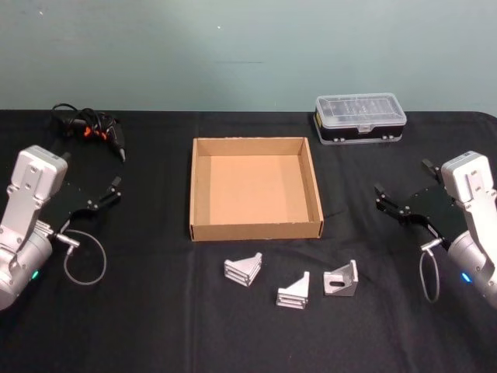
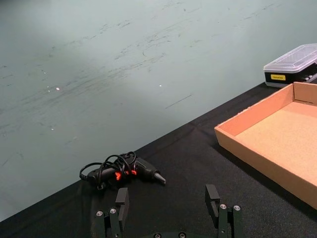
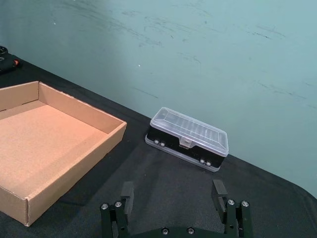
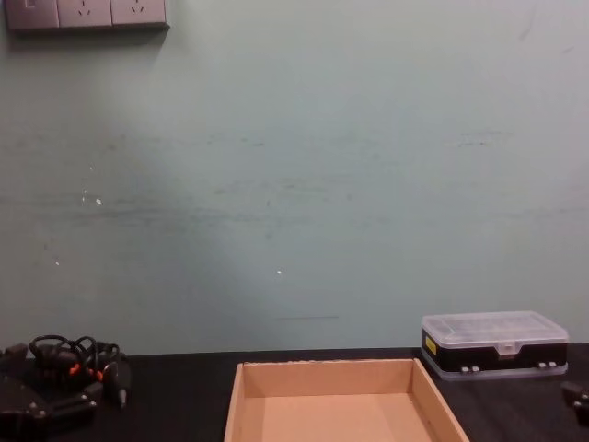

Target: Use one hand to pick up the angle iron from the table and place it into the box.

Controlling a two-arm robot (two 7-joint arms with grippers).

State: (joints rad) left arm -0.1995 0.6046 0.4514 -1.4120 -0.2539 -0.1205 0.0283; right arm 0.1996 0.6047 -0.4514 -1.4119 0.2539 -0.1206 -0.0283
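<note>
L hand (image 1: 107,194) is hovering by the counter's (image 1: 155,326) left edge, fingers spread wide, holding nothing. L arm (image 1: 27,210) is angling in from the near-left corner. R hand (image 1: 404,186) is hovering by the right edge, fingers also apart, both hands pointing inward.

Spread right end effector (image 3: 173,187); box (image 3: 79,168), case (image 3: 188,134) beyond.

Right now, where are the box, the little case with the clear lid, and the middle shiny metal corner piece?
box (image 1: 256,230), head view, on its front wall.
case (image 1: 359,110), head view, on its clear lid.
middle angle iron (image 1: 293,292), head view, on its middle.
</note>
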